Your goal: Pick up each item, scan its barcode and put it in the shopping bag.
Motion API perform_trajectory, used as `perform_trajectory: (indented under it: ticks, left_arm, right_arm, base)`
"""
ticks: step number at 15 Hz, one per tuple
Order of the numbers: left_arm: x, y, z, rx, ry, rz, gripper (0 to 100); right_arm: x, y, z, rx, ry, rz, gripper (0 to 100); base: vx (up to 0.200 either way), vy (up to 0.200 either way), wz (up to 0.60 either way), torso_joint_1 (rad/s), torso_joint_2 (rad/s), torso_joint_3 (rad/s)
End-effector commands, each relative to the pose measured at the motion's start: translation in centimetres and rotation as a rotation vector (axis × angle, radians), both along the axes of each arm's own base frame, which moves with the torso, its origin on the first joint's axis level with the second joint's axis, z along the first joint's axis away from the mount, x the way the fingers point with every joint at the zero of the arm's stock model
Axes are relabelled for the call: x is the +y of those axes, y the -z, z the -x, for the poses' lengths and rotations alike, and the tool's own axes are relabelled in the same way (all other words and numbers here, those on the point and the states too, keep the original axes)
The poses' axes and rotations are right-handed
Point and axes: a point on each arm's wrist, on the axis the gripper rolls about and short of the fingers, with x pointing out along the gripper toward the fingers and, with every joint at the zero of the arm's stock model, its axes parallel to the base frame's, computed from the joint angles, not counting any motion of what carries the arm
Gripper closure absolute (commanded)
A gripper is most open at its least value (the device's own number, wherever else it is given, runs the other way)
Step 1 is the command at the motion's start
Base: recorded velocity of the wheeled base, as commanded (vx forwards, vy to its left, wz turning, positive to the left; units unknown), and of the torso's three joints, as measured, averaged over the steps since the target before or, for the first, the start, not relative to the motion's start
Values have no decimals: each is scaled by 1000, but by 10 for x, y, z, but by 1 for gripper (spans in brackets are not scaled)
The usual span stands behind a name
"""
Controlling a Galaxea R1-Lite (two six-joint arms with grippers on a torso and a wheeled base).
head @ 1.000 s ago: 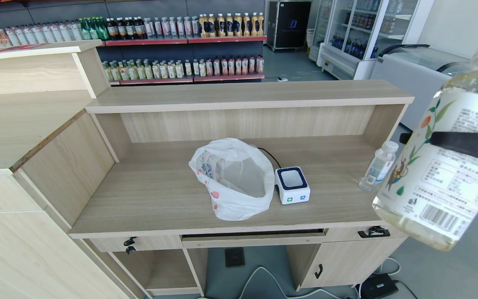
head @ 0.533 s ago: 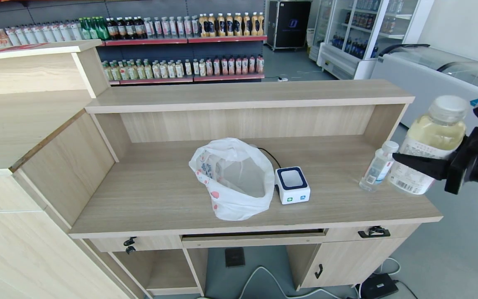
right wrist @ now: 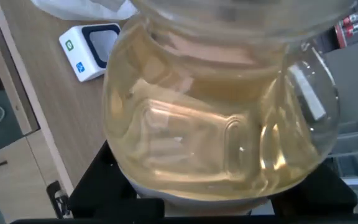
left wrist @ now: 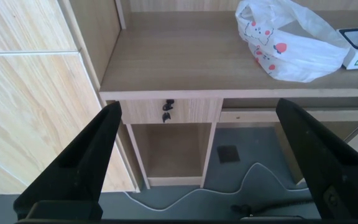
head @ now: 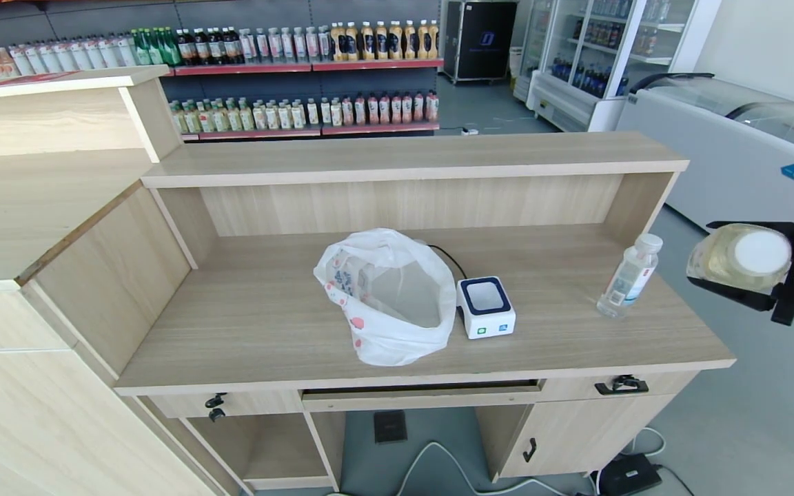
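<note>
Left wrist view: the left gripper [left wrist: 199,109] hangs in front of the counter [left wrist: 166,62], fingers spread wide, holding nothing. On the counter, the white shopping bag [head: 397,344] stands open near the middle. The scanner [head: 485,306] sits just beside it on the right. A small clear bottle [head: 628,275] stands upright near the right end. Past that end, off the counter, the right gripper [head: 700,252] pinches a large bottle [head: 748,255] of pale yellow liquid, cap toward the head camera.
</note>
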Motion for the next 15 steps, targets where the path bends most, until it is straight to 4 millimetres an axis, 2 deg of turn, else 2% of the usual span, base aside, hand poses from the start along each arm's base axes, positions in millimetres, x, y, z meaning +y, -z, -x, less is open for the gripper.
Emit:
perform_trajectory:
  ticks: [1,4,7,12,15]
  left_arm:
    - [0,0,0,-1,-1,0,0]
    - [0,0,0,-1,-1,0,0]
    - [0,0,0,-1,-1,0,0]
    - [0,0,0,-1,1,0,0]
    - [0,0,0,-1,1,0,0]
  right_arm:
    - [-7,0,-8,-14,7,18,100]
    - [-13,3,-24,-94,7,88,100]
    - [-18,21,-52,-140,-19,103,100]
    - [-8,67,-99,-169,-152,92,100]
    - [-3,88,-105,-152,-198,78,100]
  base:
    - [0,0,0,0,0,0]
    - [0,0,600,-1,2,2]
    - [0,0,600,7,4,2]
    - [0,0,0,0,0,0]
    - [0,0,0,0,0,0]
